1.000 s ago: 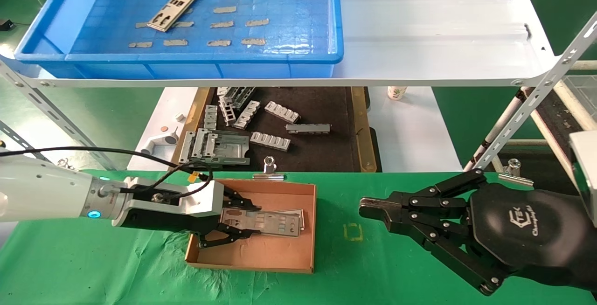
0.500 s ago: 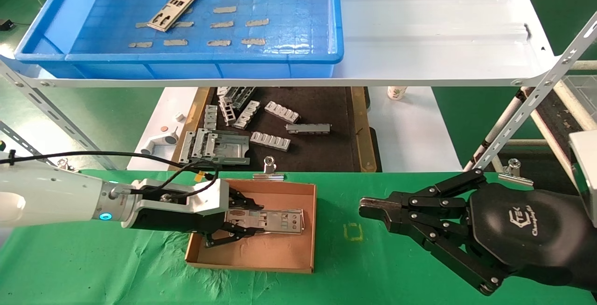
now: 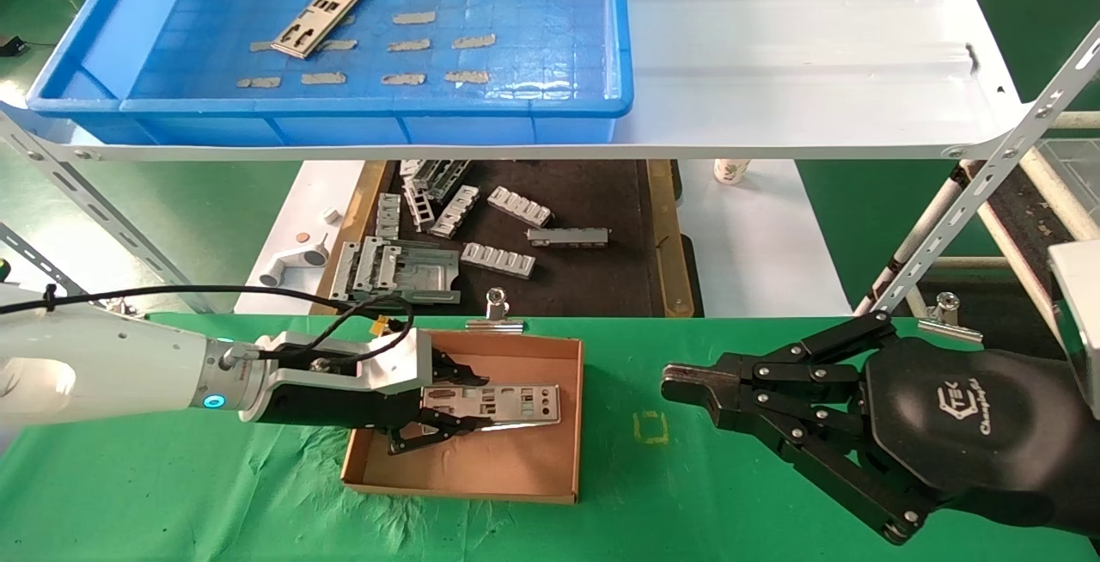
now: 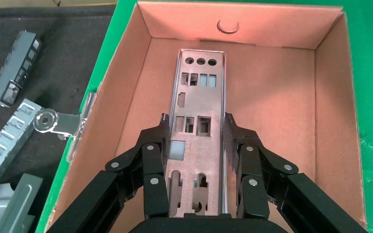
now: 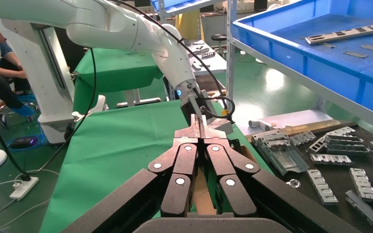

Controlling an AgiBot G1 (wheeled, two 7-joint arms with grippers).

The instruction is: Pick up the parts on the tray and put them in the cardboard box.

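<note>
A: Where is the left pincer [image 3: 447,412] found, and what is carried in it?

B: It is reached in over the left wall of the cardboard box [image 3: 533,480], with one plate [image 3: 507,405] clamped by its long edges between the two fingers [image 4: 154,160]. In the left wrist view the plate [image 4: 196,107] is seen pointing along the box's length, toward the far wall, low over the floor of the cardboard box [image 4: 281,97]. Whether contact with the floor has been made cannot be told.

A: Why is the plate gripped by its edges?

B: A thin sheet lying flat offers little else to be pinched, it is judged. By holding it level and lengthwise, room inside the low walls is used well, and the plate can be released flat.

A: And the right pincer [image 3: 687,383]?

B: It is parked over the green bench [image 3: 644,502], to the right of the box, its fingers pressed together on nothing.

A: What is left of the task?

B: One more plate [image 3: 329,8] is seen lying slantwise in the blue tray [image 3: 369,128] on the far shelf, among the tape strips [image 3: 404,78]. So the job is judged about half done, release being the step next called for.
</note>
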